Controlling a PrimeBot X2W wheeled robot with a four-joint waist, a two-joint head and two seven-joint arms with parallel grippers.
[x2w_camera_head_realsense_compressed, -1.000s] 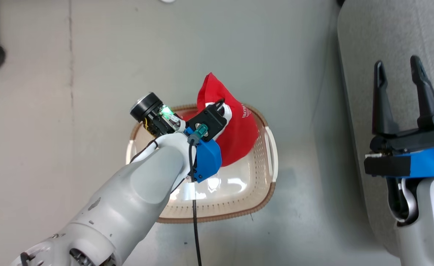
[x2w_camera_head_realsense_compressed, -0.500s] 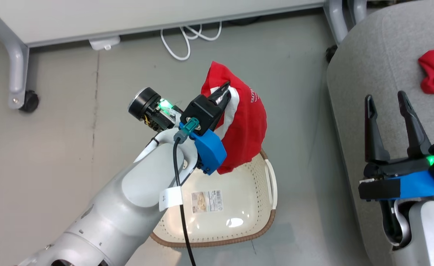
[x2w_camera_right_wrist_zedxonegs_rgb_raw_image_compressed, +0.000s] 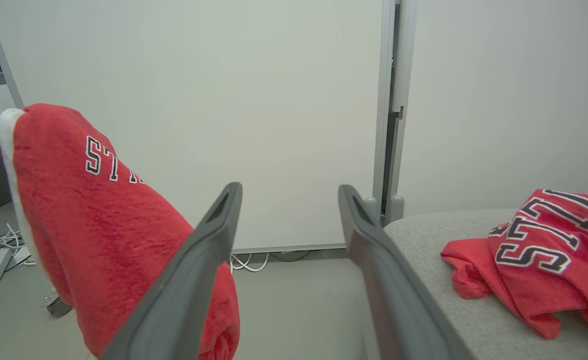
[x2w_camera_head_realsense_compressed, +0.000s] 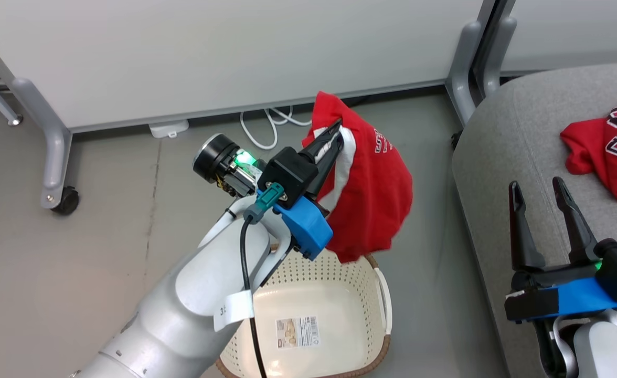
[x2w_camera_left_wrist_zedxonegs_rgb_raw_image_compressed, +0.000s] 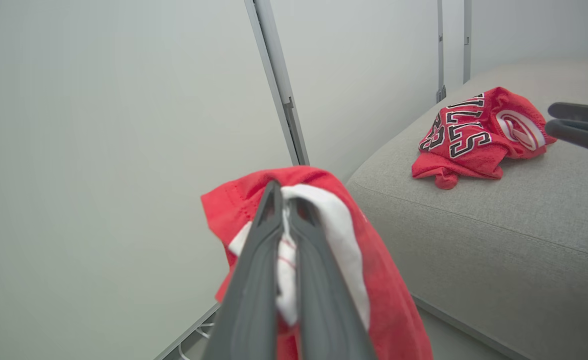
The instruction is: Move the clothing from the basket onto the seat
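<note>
Head view. Grey floor (x2w_camera_head_realsense_compressed: pixel 77 262). White wall panel (x2w_camera_head_realsense_compressed: pixel 209 52) on a castored leg (x2w_camera_head_realsense_compressed: pixel 56 157), upper left, with a white cable (x2w_camera_head_realsense_compressed: pixel 266 126) at its foot. Centre: left hand (x2w_camera_head_realsense_compressed: pixel 334 134) clamped on red garment (x2w_camera_head_realsense_compressed: pixel 376 194), which hangs clear above the basket (x2w_camera_head_realsense_compressed: pixel 340 269), bottom centre. Right: grey seat (x2w_camera_head_realsense_compressed: pixel 497 157), lettered jersey (x2w_camera_head_realsense_compressed: pixel 607 152) lying at its upper right. Right hand (x2w_camera_head_realsense_compressed: pixel 535 185) spread wide, holding nothing, lower right over the seat.

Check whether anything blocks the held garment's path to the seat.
Nothing visible blocks it. The garment hangs from the left gripper above the basket, with bare floor between it and the seat. The open right gripper hovers over the seat's near side; another jersey lies farther back.
</note>
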